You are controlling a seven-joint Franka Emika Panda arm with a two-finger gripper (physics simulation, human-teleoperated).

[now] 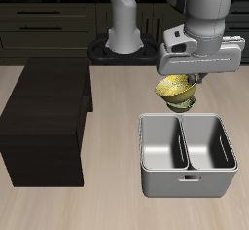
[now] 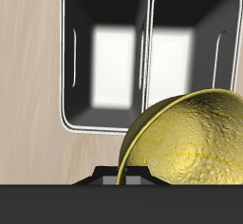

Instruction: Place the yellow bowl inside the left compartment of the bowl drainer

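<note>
The yellow bowl (image 1: 175, 84) hangs tilted in the air, just behind the back edge of the bowl drainer (image 1: 160, 185). My gripper (image 1: 187, 77) is shut on its rim. A darker, greener bowl shape (image 1: 183, 102) shows right beneath it; I cannot tell whether the two touch. In the wrist view the yellow bowl (image 2: 190, 144) fills the area close to the camera, and the grey bowl drainer (image 2: 150, 57) lies beyond it with both wells empty. A slot handle sits in the drainer's front wall.
A large dark brown box (image 1: 49, 117) stands on the wooden table beside the drainer, a short way apart. The robot base (image 1: 124, 37) is at the back, before dark cabinets.
</note>
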